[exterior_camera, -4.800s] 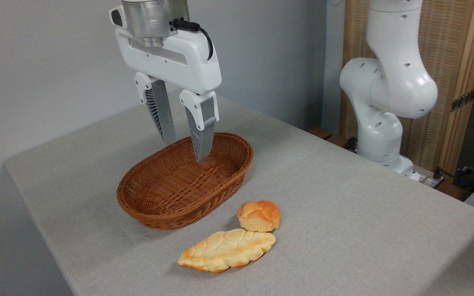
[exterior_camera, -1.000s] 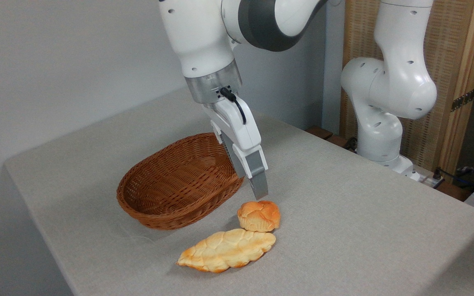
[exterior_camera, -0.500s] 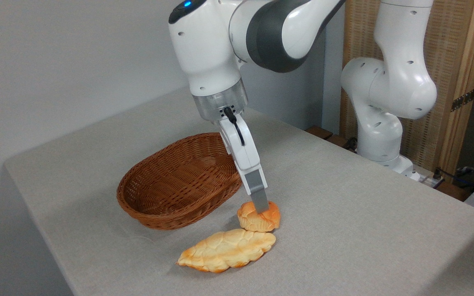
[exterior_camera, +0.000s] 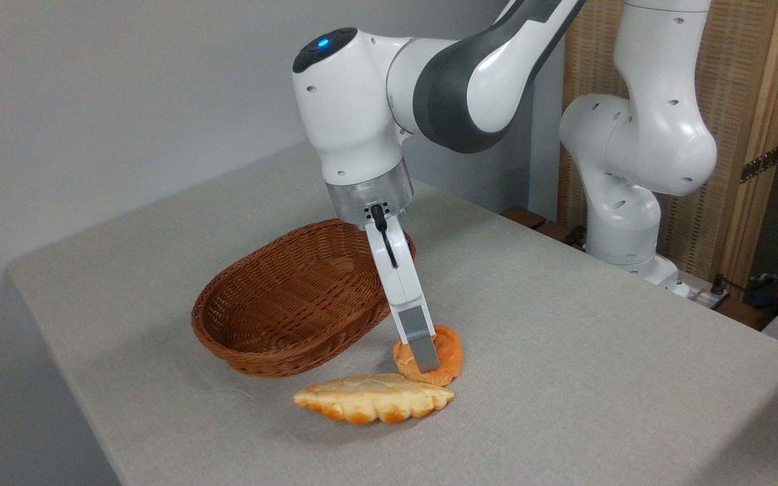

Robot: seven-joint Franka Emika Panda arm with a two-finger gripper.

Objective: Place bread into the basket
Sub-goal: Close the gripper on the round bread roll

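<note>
Nearest the camera, a long pale braided loaf point(exterior_camera: 373, 398) is seen lying on the grey counter point(exterior_camera: 564, 351), tilted up along its near edge. Just behind it and touching it sits the small golden-orange bun point(exterior_camera: 444, 354), still on the counter, outside the basket. The hand point(exterior_camera: 424, 358) is lowered onto the bun with one grey finger point(exterior_camera: 421, 343) laid across its front; the other finger is hidden, so whether the bun is already pinched cannot be told. The grasping step is judged to be in hand. A firm hold and a straight lift clear of the loaf are called for next, then a carry leftward. Farther back, the oval brown wicker basket point(exterior_camera: 247, 351) is seen empty
</note>
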